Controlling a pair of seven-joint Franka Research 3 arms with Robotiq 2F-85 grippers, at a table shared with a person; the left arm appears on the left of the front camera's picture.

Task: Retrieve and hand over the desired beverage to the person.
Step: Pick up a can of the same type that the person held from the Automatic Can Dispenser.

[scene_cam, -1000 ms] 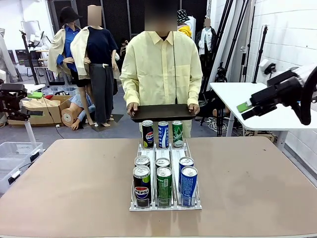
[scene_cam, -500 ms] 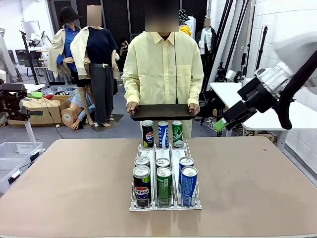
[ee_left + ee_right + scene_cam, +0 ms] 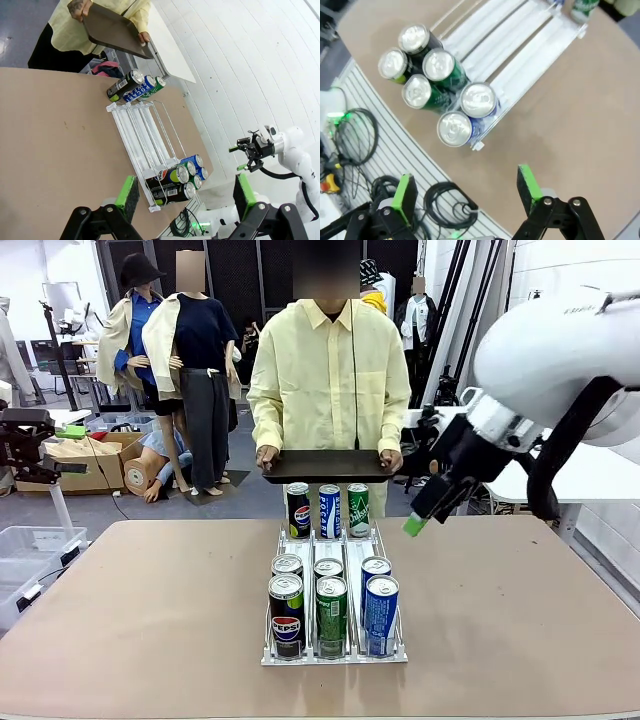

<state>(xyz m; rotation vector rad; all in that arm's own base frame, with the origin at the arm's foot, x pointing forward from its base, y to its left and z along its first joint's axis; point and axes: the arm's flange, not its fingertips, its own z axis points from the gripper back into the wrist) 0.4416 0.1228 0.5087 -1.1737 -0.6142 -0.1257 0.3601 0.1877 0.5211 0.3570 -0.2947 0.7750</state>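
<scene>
Clearly the reach is under way and nothing is gripped yet. The right gripper (image 3: 419,520) hangs above the table (image 3: 150,600), just right of the white wire rack (image 3: 336,543), with its jaws spread wide and empty. From its wrist it looks down on the six front cans (image 3: 437,82), which stand packed and touching. Three more cans (image 3: 329,510) stand in a row at the rack's far end, just below the dark tray (image 3: 325,467) that the person (image 3: 330,370) holds out. The left gripper (image 3: 186,192) is also released and holds nothing, well off to the side.

Which drink is wanted I cannot tell (nobody points). Next, I judge, the right jaws must settle over one can and straddle it. An outer-lane can such as the blue can (image 3: 454,129) gives the fingers more room than a middle one.
</scene>
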